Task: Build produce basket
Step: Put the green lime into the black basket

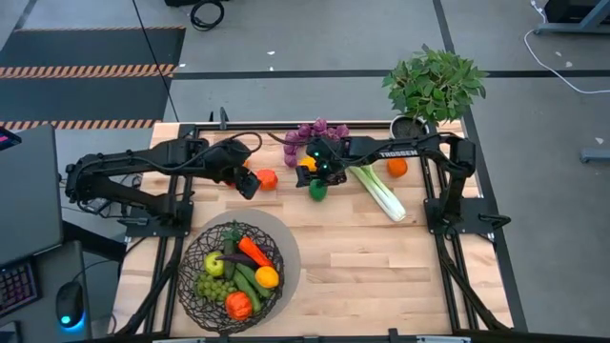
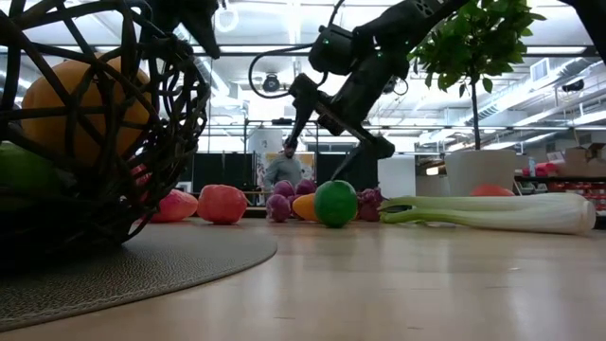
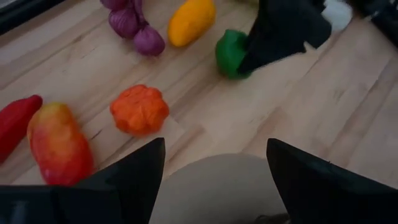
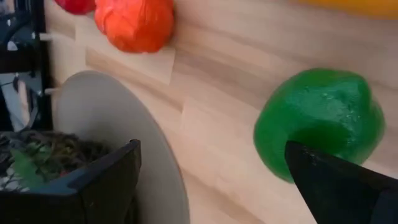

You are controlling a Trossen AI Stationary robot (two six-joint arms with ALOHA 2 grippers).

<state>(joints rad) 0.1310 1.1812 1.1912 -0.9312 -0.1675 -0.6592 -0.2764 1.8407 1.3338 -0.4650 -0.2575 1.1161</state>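
The right gripper (image 1: pixel 318 177) hangs over the far middle of the light wooden table (image 1: pixel 381 267), fingers spread apart and empty, one finger (image 4: pixel 339 183) already above the round glossy green toy pepper (image 4: pixel 320 121). That pepper sits on the table under one finger, a little toward the near edge from the wrist, so the coming move looks like a short sideways shift, then a drop to close around it. It is roundish, so no long axis seems to matter.

The left gripper (image 1: pixel 248 183) waits near the far left corner, fingers apart and holding nothing, farther from the pepper.

The round dark wire-mesh basket (image 1: pixel 195 286), partly filled with toy produce, stands on a grey round mat (image 1: pixel 286 250) by the near left corner, well apart from the pepper.
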